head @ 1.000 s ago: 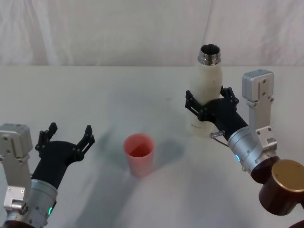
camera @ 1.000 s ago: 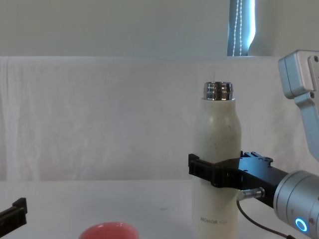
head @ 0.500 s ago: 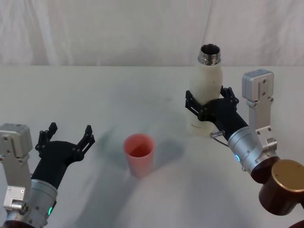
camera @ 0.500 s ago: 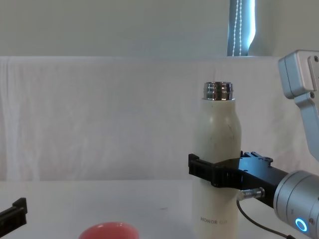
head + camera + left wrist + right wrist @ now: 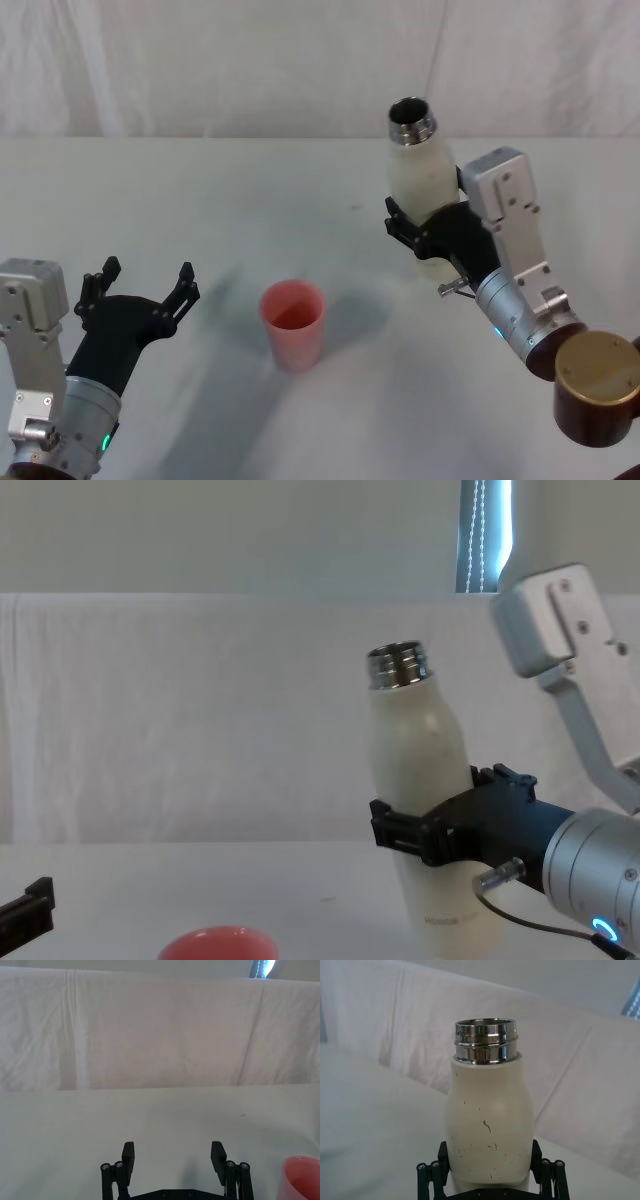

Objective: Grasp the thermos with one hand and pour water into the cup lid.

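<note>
The thermos (image 5: 422,185) (image 5: 425,810) (image 5: 489,1120), a cream-white speckled bottle with an open steel neck, leans its top toward the left, lifted off the table. My right gripper (image 5: 428,222) (image 5: 425,842) (image 5: 490,1172) is shut on its lower body. Standing upright on the table in front and to the left of the thermos is the cup lid (image 5: 293,324) (image 5: 218,944) (image 5: 302,1177), a salmon-pink cup. My left gripper (image 5: 140,292) (image 5: 172,1156) rests open low at the left, apart from the cup lid, nothing between its fingers.
A white cloth covers the table (image 5: 250,190) and hangs as a backdrop behind it. A brown and brass joint of my right arm (image 5: 595,385) sits at the lower right. Bare tabletop lies between the cup lid and the thermos.
My right gripper has lifted the thermos and tilted it so its neck leans left toward the cup lid. The wrist has rolled with it. The left arm has not moved.
</note>
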### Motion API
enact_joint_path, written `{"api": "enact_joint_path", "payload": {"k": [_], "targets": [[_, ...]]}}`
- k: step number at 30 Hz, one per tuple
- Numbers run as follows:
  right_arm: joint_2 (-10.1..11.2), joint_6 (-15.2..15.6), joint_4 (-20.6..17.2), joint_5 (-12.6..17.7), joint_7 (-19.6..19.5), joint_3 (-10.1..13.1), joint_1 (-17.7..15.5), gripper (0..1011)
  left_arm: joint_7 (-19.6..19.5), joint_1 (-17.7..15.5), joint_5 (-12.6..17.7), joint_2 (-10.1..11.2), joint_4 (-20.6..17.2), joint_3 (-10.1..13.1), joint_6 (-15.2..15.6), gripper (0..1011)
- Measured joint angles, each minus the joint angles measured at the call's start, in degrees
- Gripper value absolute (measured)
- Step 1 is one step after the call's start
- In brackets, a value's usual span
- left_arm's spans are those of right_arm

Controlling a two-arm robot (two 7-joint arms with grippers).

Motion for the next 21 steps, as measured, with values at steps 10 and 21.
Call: {"api": "enact_joint_path", "payload": {"k": [10,21], "targets": [[3.69,2.27,-2.76,-11.45,-0.29,-3.97,0.44,959,0.0,0.0,0.0,0.0,0.0,0.0,0.0,1001],[6.39,1.49,-3.92,-22.18,-1.9,-7.11,0.55,959,0.0,0.0,0.0,0.0,0.0,0.0,0.0,1001]]}}
